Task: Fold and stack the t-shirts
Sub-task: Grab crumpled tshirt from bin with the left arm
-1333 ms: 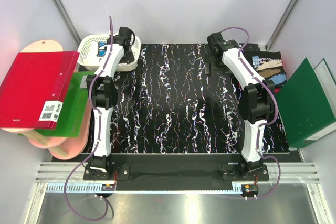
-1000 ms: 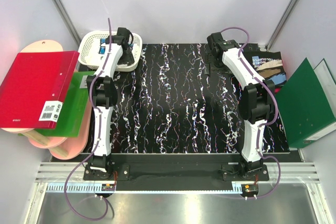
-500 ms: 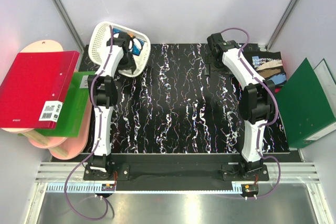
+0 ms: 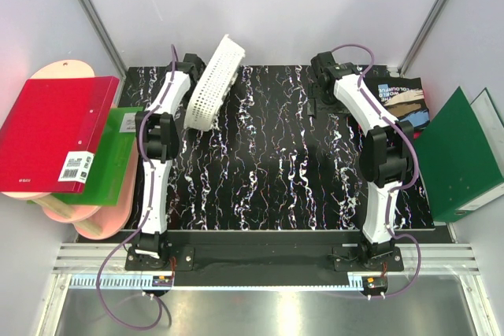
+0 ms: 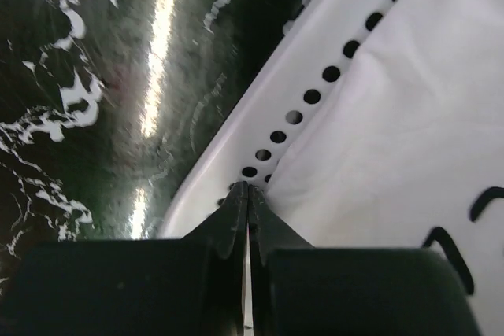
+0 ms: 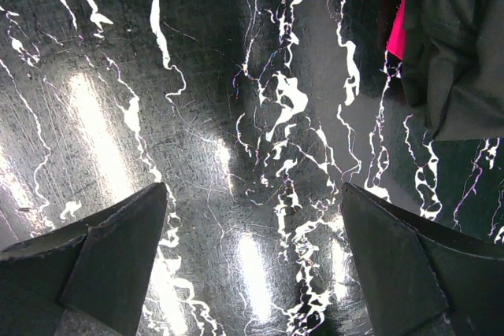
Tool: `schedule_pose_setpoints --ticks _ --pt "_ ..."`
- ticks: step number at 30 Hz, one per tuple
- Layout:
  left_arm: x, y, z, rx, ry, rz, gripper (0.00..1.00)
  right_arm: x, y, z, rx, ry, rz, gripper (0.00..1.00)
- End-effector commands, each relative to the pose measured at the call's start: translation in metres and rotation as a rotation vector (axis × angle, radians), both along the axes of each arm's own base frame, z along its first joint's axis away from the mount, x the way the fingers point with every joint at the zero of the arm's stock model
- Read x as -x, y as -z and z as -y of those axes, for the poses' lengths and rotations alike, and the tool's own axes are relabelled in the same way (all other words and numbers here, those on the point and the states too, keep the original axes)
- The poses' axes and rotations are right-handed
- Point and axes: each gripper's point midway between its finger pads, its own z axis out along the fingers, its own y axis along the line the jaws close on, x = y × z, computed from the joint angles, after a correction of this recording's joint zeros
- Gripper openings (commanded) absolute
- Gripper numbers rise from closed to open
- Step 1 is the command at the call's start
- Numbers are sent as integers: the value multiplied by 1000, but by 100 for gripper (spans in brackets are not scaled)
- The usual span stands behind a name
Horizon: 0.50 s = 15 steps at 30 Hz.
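The white lattice basket (image 4: pixel 211 84) stands tipped on its side at the back left of the black marbled table (image 4: pixel 276 163). My left gripper (image 4: pixel 191 64) is shut on its rim. In the left wrist view the fingertips (image 5: pixel 249 188) pinch the perforated white rim (image 5: pixel 260 108), and a white t-shirt with dark lettering (image 5: pixel 409 116) lies inside the basket. My right gripper (image 4: pixel 315 94) hangs open over bare table at the back right, nothing between its fingers (image 6: pixel 253 194). A folded black t-shirt with print (image 4: pixel 402 100) lies right of it. It shows as dark cloth (image 6: pixel 461 45) with a red-orange edge (image 6: pixel 398 5).
A red binder (image 4: pixel 55 135) and a green binder (image 4: pixel 110 155) lie on pink boards (image 4: pixel 102 218) left of the table. Another green binder (image 4: pixel 461 155) lies off the right edge. White walls close in the back.
My left gripper has shut on the basket's rim, tipping it from flat onto its side and swinging it rightward. The right arm has stayed put.
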Motion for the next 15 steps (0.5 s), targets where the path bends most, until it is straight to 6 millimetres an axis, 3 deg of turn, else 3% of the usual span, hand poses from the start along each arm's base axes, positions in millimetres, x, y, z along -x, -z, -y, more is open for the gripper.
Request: schedule_pose_setpoints --ticks 1,8,15 --pt "-19 -74 5 17 23 196 0 -3 -29 -2 -21 -3 79 100" --pt "-14 -145 14 11 48 336 0 -3 -29 -5 -35 -6 78 100" --pt "3 -169 37 19 109 369 0 -6 -29 -13 -77 -21 75 98"
